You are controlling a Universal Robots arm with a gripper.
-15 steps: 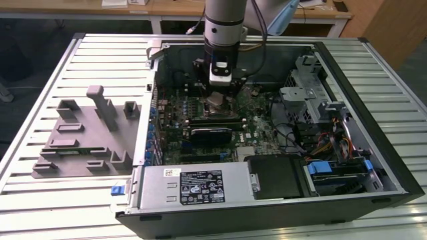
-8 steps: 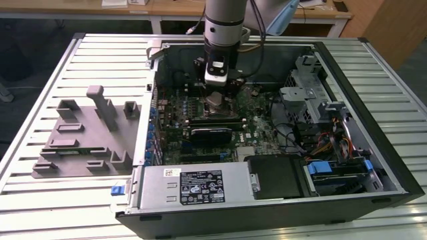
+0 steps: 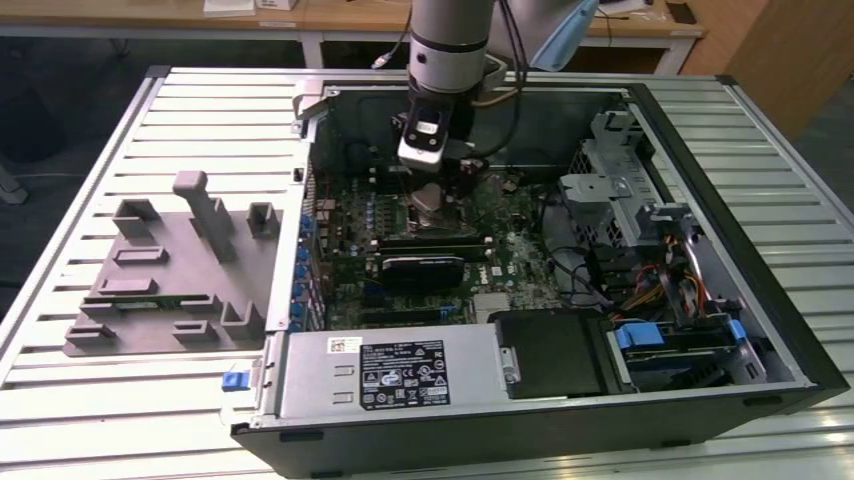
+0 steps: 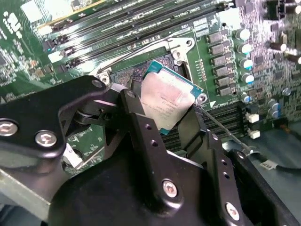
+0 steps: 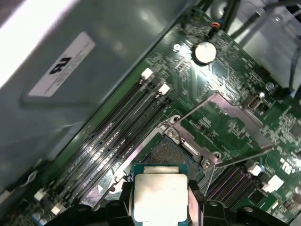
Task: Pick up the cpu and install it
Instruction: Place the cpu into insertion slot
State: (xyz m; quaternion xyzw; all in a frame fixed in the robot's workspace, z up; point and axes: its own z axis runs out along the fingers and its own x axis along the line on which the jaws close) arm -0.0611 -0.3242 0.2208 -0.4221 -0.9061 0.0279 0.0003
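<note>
Slatted pale metal surface [image 3: 80, 400] carries an open black desktop computer case [image 3: 534, 440] lying on its side, with wooden desks [image 3: 360, 15] across the back of the room.

From my station I see the jaws clenched on the cpu [image 4: 167, 101] [image 5: 160, 193], a small flat square chip with a shiny silver-grey metal top and a thin teal-green rim. Black metal presses against two opposite edges of it in the second wrist view. The chip hangs just over the open dark square processor socket [image 5: 162, 150] [image 4: 124, 75]; I cannot tell whether it touches the socket. In the second wrist view it sits tilted against the socket's outline.

Beside the socket, the silver metal retention frame [image 5: 240, 117] stands flipped open, and its thin wire lever [image 5: 188, 113] is raised. On the socket's other side run the long black memory slots [image 5: 117, 136]. Further along the green motherboard [image 5: 225, 75] sits a round silver coin battery [image 5: 205, 52].

In the exterior view the silver-grey robot arm [image 3: 447, 50] reaches down into the middle of the case. A silver boxed power supply [image 3: 387, 370] fills the case's near edge. Outside the case, on the exterior view's left, a grey plastic fixture tray [image 3: 147, 290] lies on the surface, well apart from the arm.
</note>
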